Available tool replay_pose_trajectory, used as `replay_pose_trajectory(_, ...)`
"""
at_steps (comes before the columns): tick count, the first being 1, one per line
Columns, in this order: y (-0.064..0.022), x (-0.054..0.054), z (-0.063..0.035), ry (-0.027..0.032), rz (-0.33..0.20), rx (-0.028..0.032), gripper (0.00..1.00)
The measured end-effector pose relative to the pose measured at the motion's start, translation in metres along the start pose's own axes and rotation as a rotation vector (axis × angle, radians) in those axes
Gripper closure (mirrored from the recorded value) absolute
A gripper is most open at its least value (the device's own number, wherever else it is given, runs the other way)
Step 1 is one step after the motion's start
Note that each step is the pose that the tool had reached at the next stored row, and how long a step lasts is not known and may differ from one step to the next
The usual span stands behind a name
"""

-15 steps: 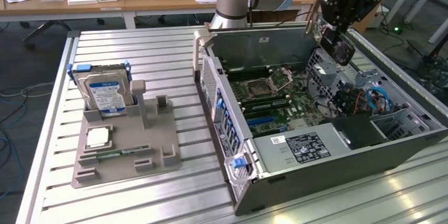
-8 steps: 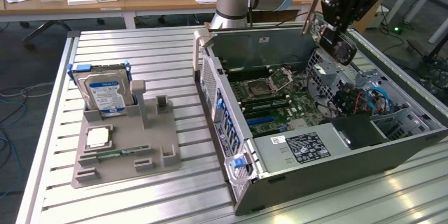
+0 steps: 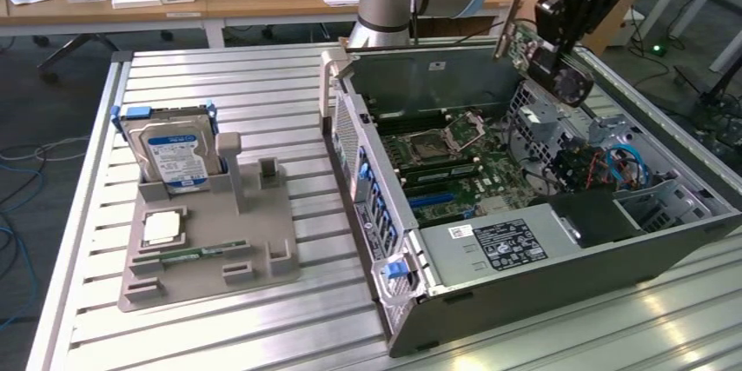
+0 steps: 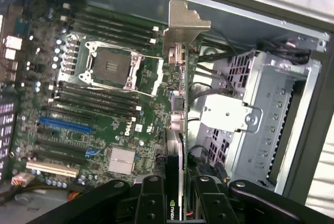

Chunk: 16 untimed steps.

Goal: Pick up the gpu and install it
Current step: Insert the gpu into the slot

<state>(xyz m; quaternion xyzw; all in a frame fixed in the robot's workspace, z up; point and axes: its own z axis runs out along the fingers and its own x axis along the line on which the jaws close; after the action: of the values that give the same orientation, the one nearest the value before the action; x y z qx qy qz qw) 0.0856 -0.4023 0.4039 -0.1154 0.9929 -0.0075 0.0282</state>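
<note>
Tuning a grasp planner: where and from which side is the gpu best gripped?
Probably its upper edge, from above, pinched across the flat faces, as the gripper holds it: the gpu is thin, and this leaves its bracket and lower edge free.

Dell logo on motherboard (image 4: 104, 130), Nvidia eye logo on gpu (image 4: 176, 125)

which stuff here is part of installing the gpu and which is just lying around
In the job: gpu, held in the end effector; open computer case; motherboard.
Lying about: hard drive, memory stick, grey holder.
</note>
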Motion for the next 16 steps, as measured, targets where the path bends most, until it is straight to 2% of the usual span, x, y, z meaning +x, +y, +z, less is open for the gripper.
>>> replay_pose_trajectory(16,0.0001,0.0002,0.0035,-0.0061,-0.284,-0.0155,0.74)
